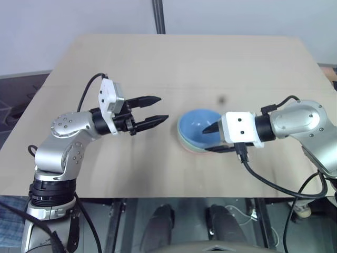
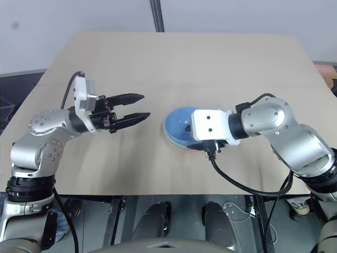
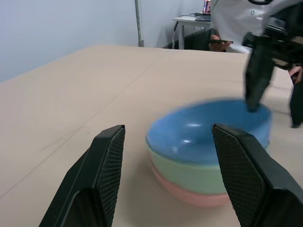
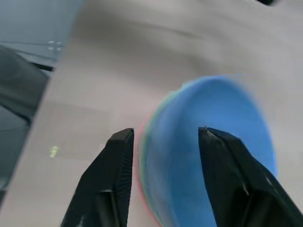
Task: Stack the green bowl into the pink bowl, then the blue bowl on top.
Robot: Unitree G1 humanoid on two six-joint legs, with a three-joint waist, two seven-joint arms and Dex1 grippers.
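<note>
Straddling the blue bowl's [image 1: 196, 126] rim, your right end effector [image 1: 215, 138] is part-open; withdrawing crooked could tip the 3-bowl stack. Left end effector [image 1: 156, 109] hangs wide, empty.

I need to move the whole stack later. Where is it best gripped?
Probably by the blue bowl's rim from above, one finger inside and one outside: the nested walls are thin and the stack sits upright. The right gripper straddles that rim already.
</note>
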